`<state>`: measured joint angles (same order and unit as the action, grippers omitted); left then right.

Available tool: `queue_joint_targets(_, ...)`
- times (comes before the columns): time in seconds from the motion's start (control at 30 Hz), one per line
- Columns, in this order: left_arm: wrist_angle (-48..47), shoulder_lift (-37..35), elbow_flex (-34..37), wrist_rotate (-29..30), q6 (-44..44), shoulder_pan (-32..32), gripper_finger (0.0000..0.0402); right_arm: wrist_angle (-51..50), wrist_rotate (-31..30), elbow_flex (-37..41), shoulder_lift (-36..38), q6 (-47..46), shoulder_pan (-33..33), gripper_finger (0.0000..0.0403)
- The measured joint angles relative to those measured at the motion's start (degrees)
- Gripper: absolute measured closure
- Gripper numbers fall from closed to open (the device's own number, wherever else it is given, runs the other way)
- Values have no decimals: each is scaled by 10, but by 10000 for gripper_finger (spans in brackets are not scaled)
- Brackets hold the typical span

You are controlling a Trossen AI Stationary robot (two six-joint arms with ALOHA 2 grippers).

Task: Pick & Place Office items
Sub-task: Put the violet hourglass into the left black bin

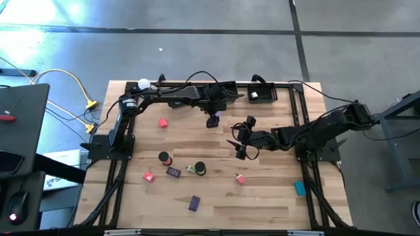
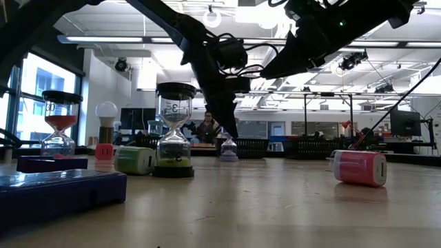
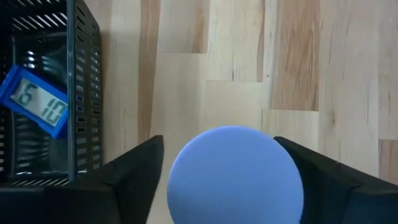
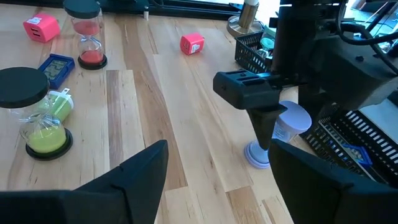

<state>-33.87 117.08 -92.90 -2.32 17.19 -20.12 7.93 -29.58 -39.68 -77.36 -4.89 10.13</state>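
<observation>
Over the blue timer

My left pincer (image 1: 212, 122) straddles a blue-capped timer (image 3: 235, 171), fingers apart, not touching it; a tray (image 3: 81, 93) lies at ten o'clock. My right pincer (image 1: 244, 152) waits open.

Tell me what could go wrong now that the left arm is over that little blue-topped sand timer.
The blue-topped sand timer stands upright between the left gripper's open fingers, seemingly off-centre; one finger touching first could tip it. The black tray stands close beside it, so a toppled timer or a swinging finger might hit its wall.
</observation>
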Motion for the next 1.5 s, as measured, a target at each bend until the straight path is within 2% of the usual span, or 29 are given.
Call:
queue_joint_targets(0.3, -8, 0, 0, 6, -16, 0, 222, 0, 0, 0, 0, 0, 0, 137)
queue_joint_targets(0.63, -38, -10, -1, 10, -28, 1, 223, 0, 0, 0, 0, 0, 0, 137)
queue_joint_targets(0.8, -69, -52, -1, 10, -40, 4, 223, 0, 3, 0, 0, 0, 0, 137)
queue_joint_targets(1.03, -118, -113, -1, -7, -44, -2, 223, 0, 37, 0, 0, -3, 0, 137)
queue_joint_targets(1.3, -182, -149, -1, -6, -57, -63, 223, -6, 51, 0, 0, -14, 0, 137)
queue_joint_targets(1.5, -186, -150, -1, -21, -57, -130, 223, -7, 51, 0, 0, -14, 0, 137)
